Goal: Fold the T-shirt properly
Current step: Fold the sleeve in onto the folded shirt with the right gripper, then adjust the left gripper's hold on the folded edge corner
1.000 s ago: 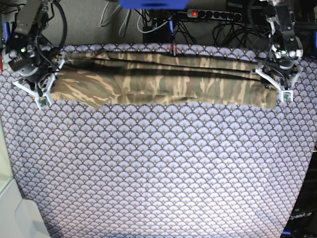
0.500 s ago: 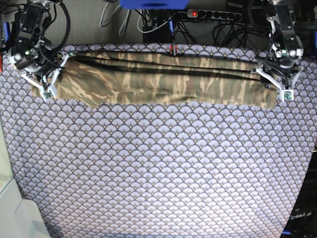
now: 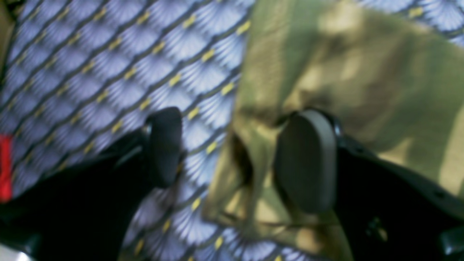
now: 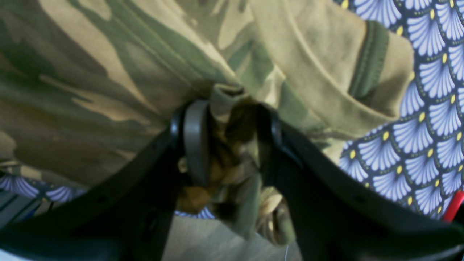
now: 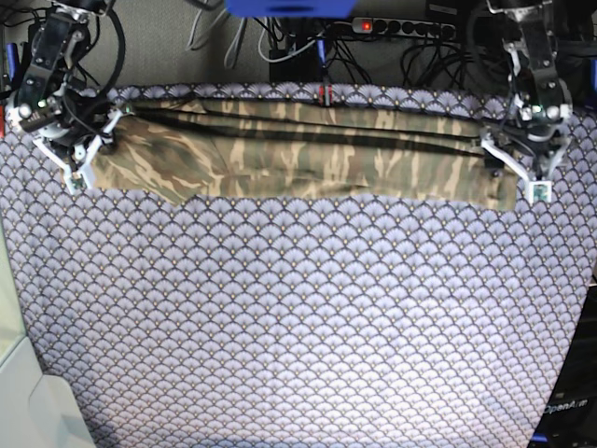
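I am seeing the right hand (image 5: 86,161) at nine o'clock, fingers parted around bunched T-shirt (image 5: 308,154) cloth. The shirt is lying folded along the desk's (image 5: 298,317) twelve o'clock edge. At three o'clock, the left hand (image 5: 519,175) is gaping wide, straddling its corner.

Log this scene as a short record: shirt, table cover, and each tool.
shirt: camouflage, lying as a long, narrow band across the far side of the cover
cover: purple-grey fan-scale print, spread over the table
left tool: open, jaws wide apart astride the shirt's edge
right tool: at the shirt's other end, fabric bunched between its jaws; cannot tell whether it is gripped
fold: not finished, the band has yet to be folded shorter
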Controlling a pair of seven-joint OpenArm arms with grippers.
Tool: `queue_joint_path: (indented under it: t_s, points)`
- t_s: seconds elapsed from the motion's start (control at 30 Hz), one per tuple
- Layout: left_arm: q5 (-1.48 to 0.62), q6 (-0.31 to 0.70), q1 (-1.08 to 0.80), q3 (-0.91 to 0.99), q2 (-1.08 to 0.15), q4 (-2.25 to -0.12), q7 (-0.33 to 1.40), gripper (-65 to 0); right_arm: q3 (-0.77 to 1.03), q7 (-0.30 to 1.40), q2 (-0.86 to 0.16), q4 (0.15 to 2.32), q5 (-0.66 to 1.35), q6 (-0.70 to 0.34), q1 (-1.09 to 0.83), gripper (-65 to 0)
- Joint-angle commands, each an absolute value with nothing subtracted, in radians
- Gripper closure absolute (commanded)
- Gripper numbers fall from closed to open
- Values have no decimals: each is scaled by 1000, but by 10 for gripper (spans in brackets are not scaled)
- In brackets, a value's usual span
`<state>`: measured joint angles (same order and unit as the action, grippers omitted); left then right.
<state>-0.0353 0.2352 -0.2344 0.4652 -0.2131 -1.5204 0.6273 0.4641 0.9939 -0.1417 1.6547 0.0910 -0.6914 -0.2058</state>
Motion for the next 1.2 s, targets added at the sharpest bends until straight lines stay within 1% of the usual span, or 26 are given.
queue_joint_path:
  t_s: [0.0,0.13,0.23,0.3,0.33,0.37,0.4,0.47,0.53,0.57,0.6,0.67,0.83,1.03,1.17]
  points:
    - [-36,246,-222,469,-217,-1504,627,-443,458,1026,-142,1644,70,-698,-209,-225]
    - [-36,292,-209,469,-213,-1412,622,-442,458,1026,-142,1644,68,-698,-209,-225]
    - [-36,317,-209,470,-191,-1386,621,-439,458,1026,-142,1644,68,-698,-208,-225]
    - [-36,341,-209,469,-186,-1371,625,-420,458,1026,-143,1646,67,-698,-206,-225]
    - [-36,354,-209,469,-185,-1360,625,-393,458,1026,-143,1646,67,-698,-205,-225]
    - [-38,367,-209,469,-180,-1348,627,-352,458,1026,-143,1646,67,-698,-197,-225]
    - [-38,383,-209,469,-171,-1337,627,-299,456,1026,-143,1644,67,-698,-194,-225]
    - [-38,404,-200,467,-166,-1313,627,-174,456,1026,-143,1644,65,-698,-194,-225]
    - [-38,412,-196,467,-166,-1287,627,-63,456,1026,-143,1644,65,-698,-193,-225]
    - [-38,412,-196,467,-166,-1279,627,-20,456,1026,-143,1644,65,-698,-193,-225]
    - [-38,412,-196,467,-168,-1277,627,0,456,1026,-143,1644,65,-698,-193,-225]
    - [-38,412,-196,467,-170,-1277,627,-13,456,1026,-145,1644,65,-698,-193,-225]
    - [-38,412,-200,467,-173,-1317,627,-13,456,1026,-145,1644,65,-698,-193,-225]
    - [-36,412,-236,467,-142,-1547,638,-13,460,1026,-145,1644,65,-698,-194,-225]
    - [-36,412,-209,467,-120,-1704,760,-13,458,1026,-145,1644,65,-698,-194,-225]
